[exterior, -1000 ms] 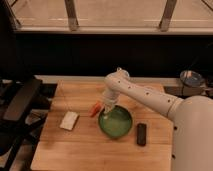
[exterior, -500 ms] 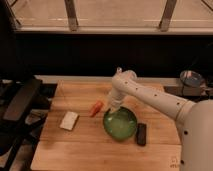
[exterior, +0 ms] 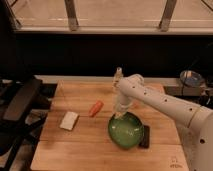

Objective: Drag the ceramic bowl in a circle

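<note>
Bowl [exterior: 127,131] dragged nearer; gripper [exterior: 120,113] on far rim.

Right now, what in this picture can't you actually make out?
- Gripper, camera view: it sits at the ceramic bowl's far rim, but the wrist hides how it grips.
- Dark flat object: the bowl covers its left edge; too dim to identify.
- Orange item and pale block on the wooden table: too blurred to name.
- Robot's body: cut off by the right edge.
</note>
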